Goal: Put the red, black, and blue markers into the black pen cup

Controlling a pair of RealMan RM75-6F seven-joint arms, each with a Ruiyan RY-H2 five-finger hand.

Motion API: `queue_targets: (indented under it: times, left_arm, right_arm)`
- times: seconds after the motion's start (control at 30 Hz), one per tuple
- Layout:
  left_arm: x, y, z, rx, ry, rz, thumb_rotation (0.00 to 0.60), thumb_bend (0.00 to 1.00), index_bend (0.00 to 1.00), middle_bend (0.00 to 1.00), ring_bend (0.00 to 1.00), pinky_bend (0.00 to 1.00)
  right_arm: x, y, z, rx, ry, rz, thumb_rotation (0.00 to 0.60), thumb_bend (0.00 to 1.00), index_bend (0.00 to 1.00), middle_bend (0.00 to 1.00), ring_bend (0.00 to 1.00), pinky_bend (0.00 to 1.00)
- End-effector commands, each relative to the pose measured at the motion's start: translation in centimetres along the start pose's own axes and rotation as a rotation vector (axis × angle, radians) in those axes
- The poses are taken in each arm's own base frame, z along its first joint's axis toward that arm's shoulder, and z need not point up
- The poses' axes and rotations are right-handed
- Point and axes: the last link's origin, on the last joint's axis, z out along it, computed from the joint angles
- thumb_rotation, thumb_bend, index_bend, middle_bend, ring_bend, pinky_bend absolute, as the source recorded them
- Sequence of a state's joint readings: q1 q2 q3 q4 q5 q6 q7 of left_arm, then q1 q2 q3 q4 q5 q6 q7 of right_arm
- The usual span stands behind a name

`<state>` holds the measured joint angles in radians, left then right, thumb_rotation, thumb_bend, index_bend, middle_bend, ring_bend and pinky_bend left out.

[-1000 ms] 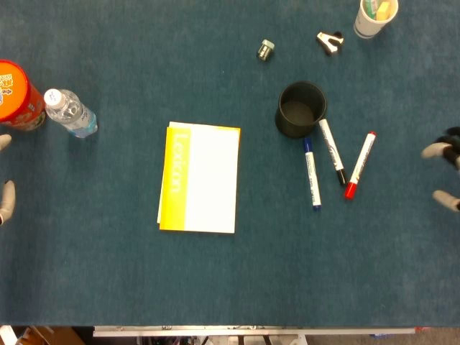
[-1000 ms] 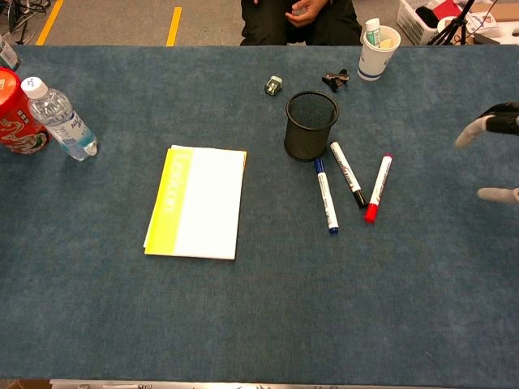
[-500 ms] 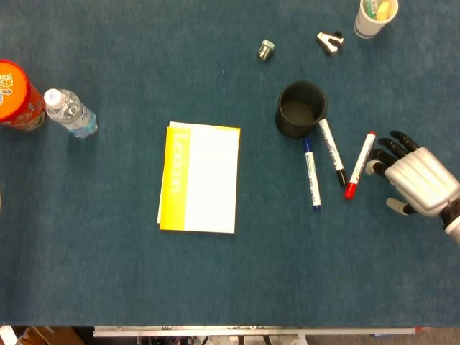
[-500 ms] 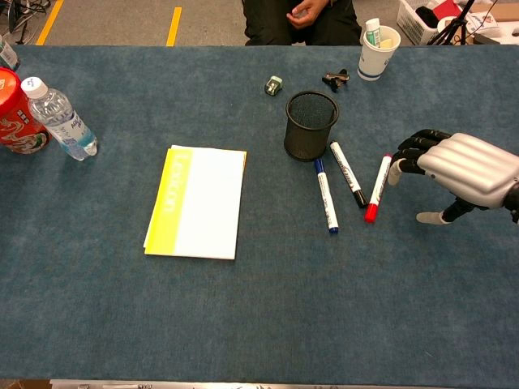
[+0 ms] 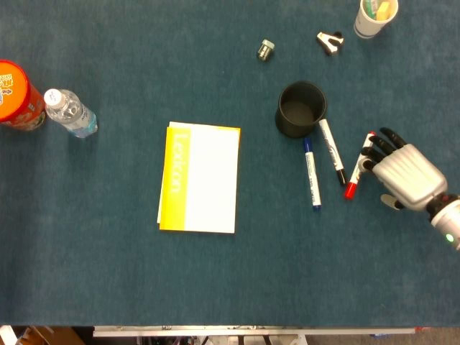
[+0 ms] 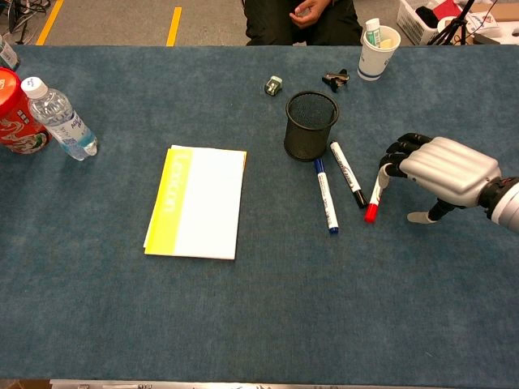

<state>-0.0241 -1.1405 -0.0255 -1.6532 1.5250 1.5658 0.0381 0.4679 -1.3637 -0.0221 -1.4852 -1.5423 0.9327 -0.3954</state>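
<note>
My right hand sits palm down, its fingers spread over the red marker and holding nothing. That marker lies flat on the table, with the black marker and blue marker to its left, near the upright black pen cup. My left hand is out of sight.

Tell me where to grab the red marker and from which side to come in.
Grip the red marker around mid-barrel, coming down from above on its right side, where the right hand already sits. It lies flat on the table, red cap toward the near edge; the black marker lies close on its left, so the right side gives fingers more room.
</note>
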Motion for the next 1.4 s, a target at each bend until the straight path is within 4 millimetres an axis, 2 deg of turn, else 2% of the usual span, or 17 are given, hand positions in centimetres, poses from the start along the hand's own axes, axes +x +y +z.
queue_targets:
  times: [0.03,0.23,0.53,0.73,1.0,1.1,1.23,1.4]
  left_arm:
    - [0.0,-0.1,0.0,0.005,0.000,0.001,0.600,0.48,0.17,0.21,0.20,0.20]
    - [0.0,-0.2,0.0,0.012,0.000,0.002,0.600,0.48,0.17,0.21,0.20,0.20]
    - [0.0,-0.3,0.0,0.011,-0.003,-0.001,0.600,0.48,0.17,0.21,0.20,0.20]
    - [0.0,-0.4,0.0,0.017,-0.005,0.003,0.600,0.48,0.17,0.21,0.20,0.20]
    - [0.1,-0.2,0.0,0.011,0.000,0.004,0.600,0.48,0.17,0.21,0.20,0.20]
    - [0.2,-0.2,0.0,0.009,-0.001,0.005,0.600,0.48,0.17,0.21,0.20,0.20]
    - [0.3,-0.2,-0.2,0.011,0.002,0.006,0.600,0.48,0.17,0.21,0.20,0.20]
    - [0.6,-0.4,-0.4,0.024,0.011,0.011,0.600,0.48,0.17,0.21,0.20,0.20]
  right_arm:
    - [0.0,-0.1,0.7,0.000,-0.004,-0.001,0.600,0.15,0.38,0.27,0.13,0.10]
    - [-0.1,-0.2,1.8,0.002,-0.012,-0.001,0.600,0.15,0.38,0.27,0.13,0.10]
    - [-0.9,-0.1,2.3,-0.006,-0.053,0.013,0.600,0.15,0.38,0.27,0.13,0.10]
    - [-1.2,0.0,1.7,-0.008,-0.068,0.033,0.600,0.15,0.38,0.27,0.13,0.10]
    - [-1.2,0.3,-0.3,-0.010,-0.061,0.050,0.600,0.15,0.38,0.27,0.13,0.10]
    - [-1.0,0.3,-0.2,-0.007,-0.050,0.053,0.600,0.15,0.39,0.27,0.13,0.10]
    - [-0.8,-0.2,0.5,0.009,-0.025,0.053,0.600,0.25,0.41,0.27,0.13,0.10]
    - [-0.7,-0.6,1.5,0.028,-0.020,0.038,0.600,0.27,0.41,0.27,0.13,0.10]
